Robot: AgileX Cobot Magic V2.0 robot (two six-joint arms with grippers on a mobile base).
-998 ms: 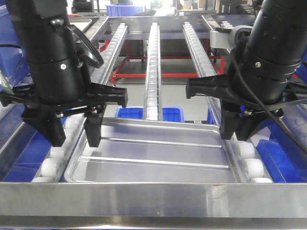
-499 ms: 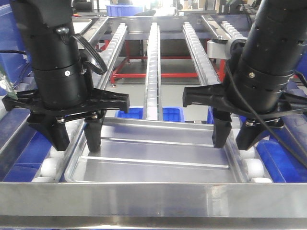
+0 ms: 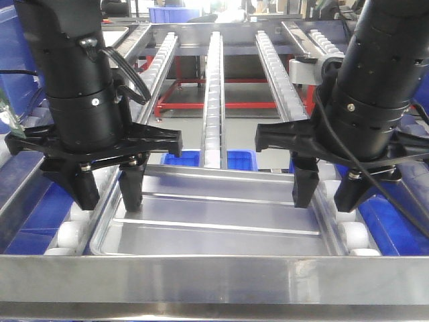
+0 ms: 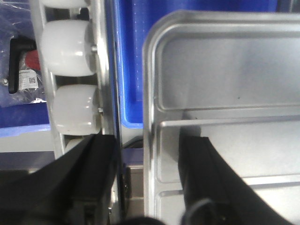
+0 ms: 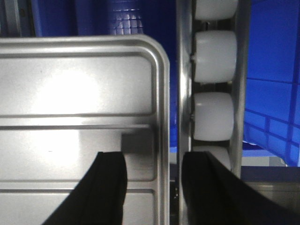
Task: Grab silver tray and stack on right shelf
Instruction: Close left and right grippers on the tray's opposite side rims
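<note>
- The silver tray [image 3: 214, 221] lay flat and low between two rails of big white rollers [image 3: 354, 235], just behind the flat steel front bar [image 3: 214, 275]. What bore it from beneath could not be told.
- Its long axis ran side to side across the rack, the two floor ridges with it. One short end faced each arm, so neither arm was nearer; each had its own end.
- The left gripper [image 3: 109, 201] stood over the tray's left end rim with its jaws apart. The inner finger [image 3: 132, 191] was down inside the tray and the outer one was outside, by the rollers.
- In the left wrist view the rim ran between the two fingers with a gap on either side, and nothing was pinched.
- The right gripper [image 3: 325, 201] mirrored it at the right end rim, jaws apart. Its inner finger [image 3: 303, 188] was over the tray floor and the outer one was beside the roller rail.
- In the right wrist view the rim sat between the fingers, clear of both.
- Whether any fingertip touched the tray floor could not be told.
- The right shelf [image 3: 213, 100], with its small pale rollers and red underframe, stretched away beyond the tray's far edge, with a blue bin [image 3: 181, 158] below it.
- Judgement: both pincers were placed to close sideways on the end rims. The lift would then need both arms rising evenly to keep the tray level.
</note>
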